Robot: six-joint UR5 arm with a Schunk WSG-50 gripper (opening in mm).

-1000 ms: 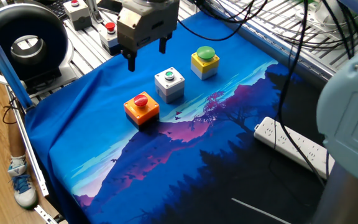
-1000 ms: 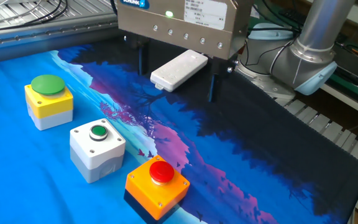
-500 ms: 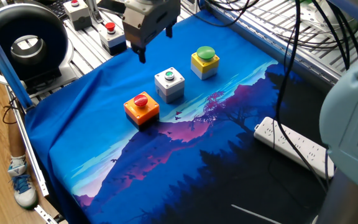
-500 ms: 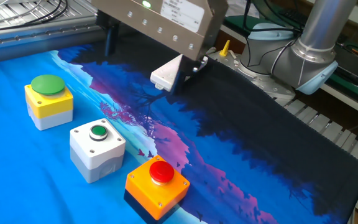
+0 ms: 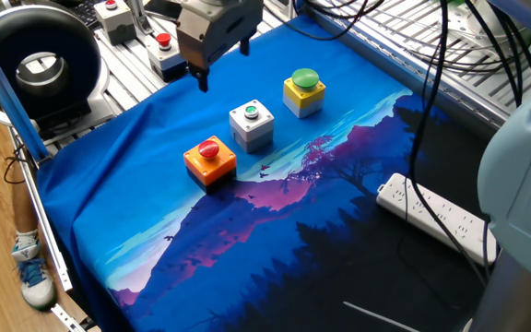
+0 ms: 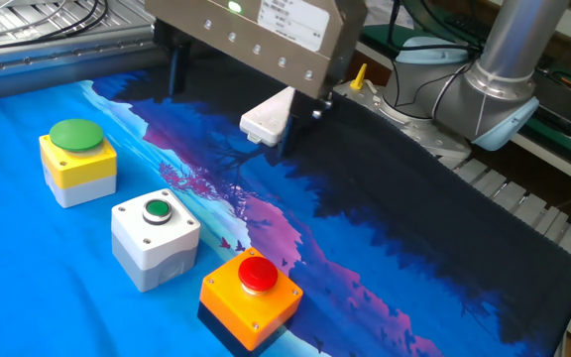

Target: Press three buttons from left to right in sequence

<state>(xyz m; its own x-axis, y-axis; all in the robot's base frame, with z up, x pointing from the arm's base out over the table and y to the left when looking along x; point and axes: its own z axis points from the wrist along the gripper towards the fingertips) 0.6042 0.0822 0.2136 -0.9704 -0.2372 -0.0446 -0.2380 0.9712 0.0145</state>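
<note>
Three button boxes stand in a diagonal row on the blue cloth. The orange box with a red dome button (image 5: 210, 157) (image 6: 251, 296) is at one end, the light grey box with a small green button (image 5: 252, 124) (image 6: 155, 236) is in the middle, and the yellow box with a large green dome button (image 5: 303, 92) (image 6: 77, 157) is at the other end. My gripper (image 5: 222, 63) (image 6: 231, 104) hangs above the cloth's back edge, behind the boxes and apart from them. Its fingers are open with a wide gap and hold nothing.
A white power strip (image 5: 436, 218) (image 6: 266, 117) lies on the dark part of the cloth. Two grey boxes with red buttons (image 5: 161, 52) stand on the metal frame behind. A black round device (image 5: 35, 55) is at the far left. The arm's base (image 6: 504, 79) stands beyond the cloth.
The gripper has turned about its vertical axis and drifted back from the boxes. The boxes have not moved.
</note>
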